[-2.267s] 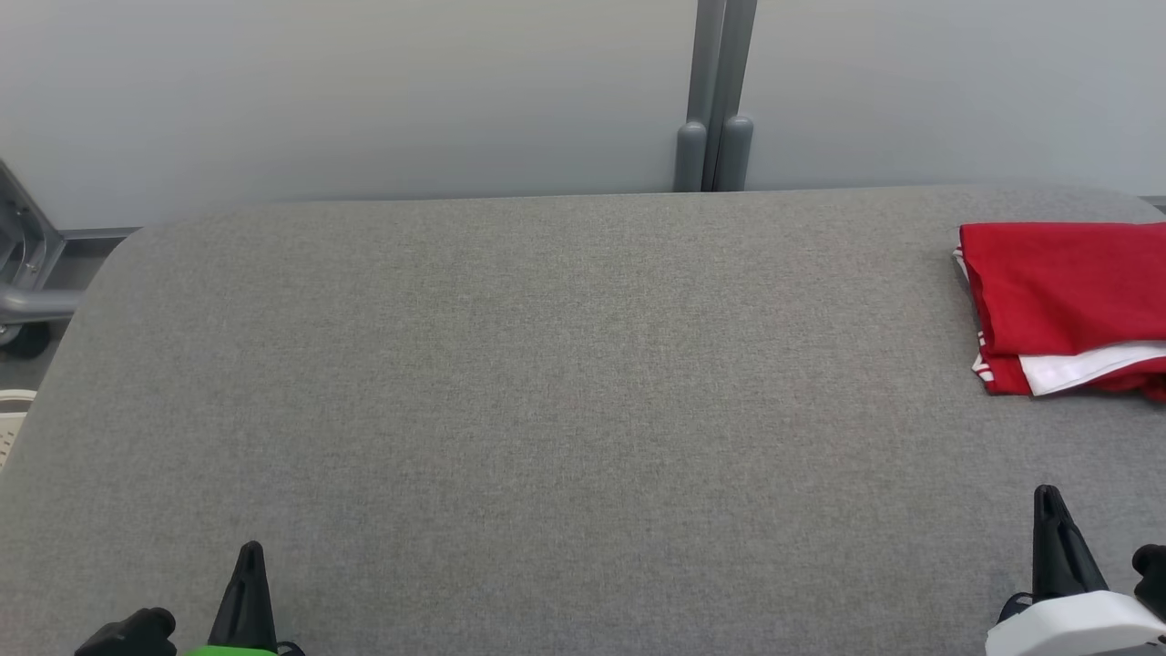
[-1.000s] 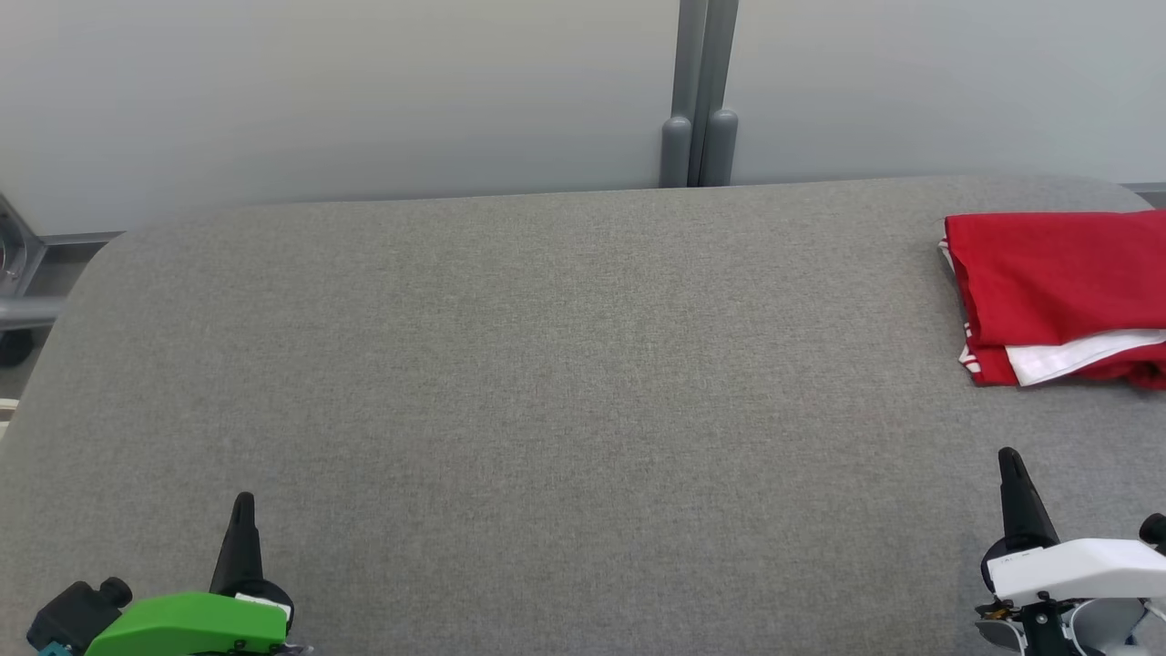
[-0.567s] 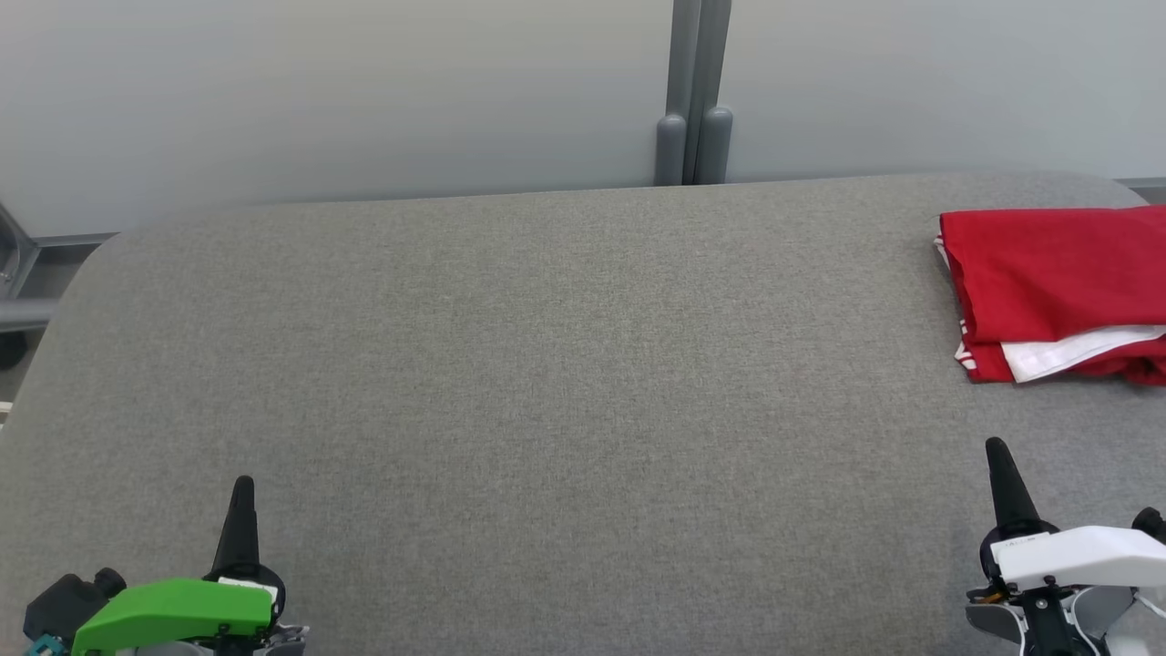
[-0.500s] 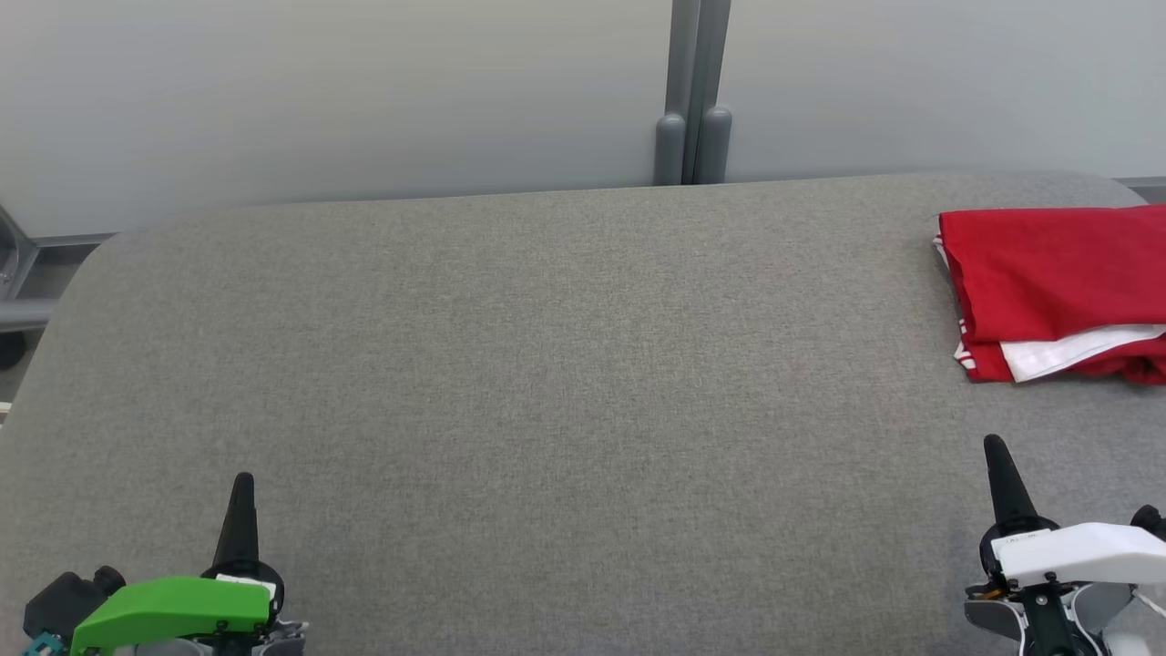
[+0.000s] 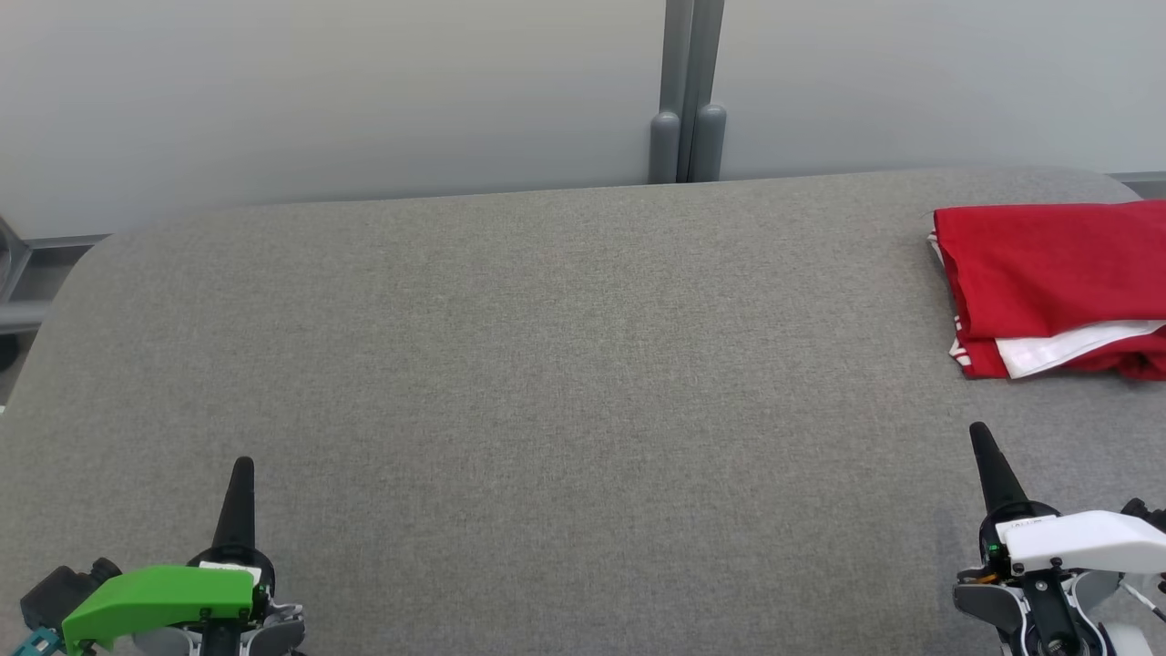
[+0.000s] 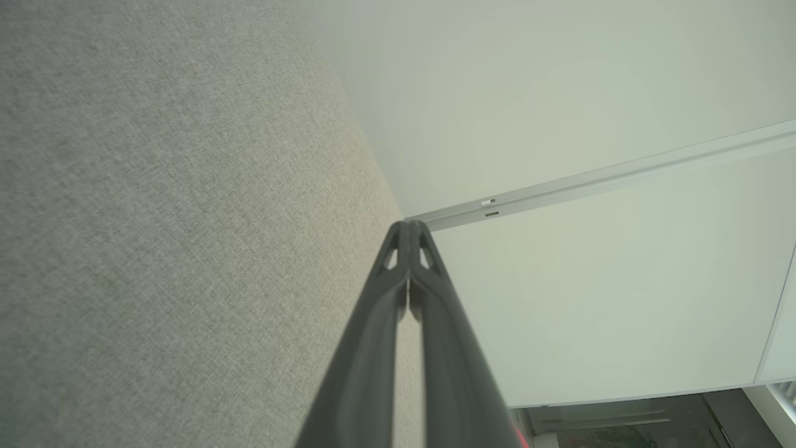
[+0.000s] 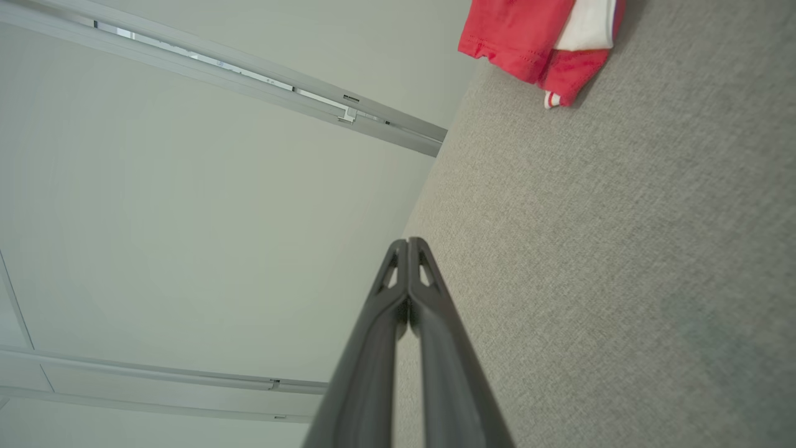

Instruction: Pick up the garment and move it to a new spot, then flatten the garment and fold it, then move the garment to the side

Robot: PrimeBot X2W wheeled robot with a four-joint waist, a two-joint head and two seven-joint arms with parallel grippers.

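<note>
Here is the grey fabric table [image 5: 547, 364], wide and bare across the middle, and over at its far right end lies the garment [image 5: 1048, 273]: red, folded into a flat stack, with a white band peeking out along its near edge. The right border of the head view cuts it off. Little white marks run down its left edge, possibly print or trim, too small to read.

Left gripper [image 5: 241, 466] sits low at the near left of the table, fingers pressed tight together into a single dark spike, nothing between them. The left wrist view confirms it, the two fingers meeting all the way to the tip above the cloth surface. A bright green housing [image 5: 155, 597] covers that wrist.

Right gripper [image 5: 979, 433] mirrors it at the near right, fingers also squeezed together and holding nothing, pointing towards the garment but well apart from it. Its white housing [image 5: 1084, 538] carries a small label [image 5: 1025, 524], and the writing on it is too tiny to make out.

From the right wrist view the red and white folds lie beyond the fingertips near the table's edge. Behind the table stand pale wall panels [image 5: 319, 91], split by a grey post [image 5: 688, 91]
</note>
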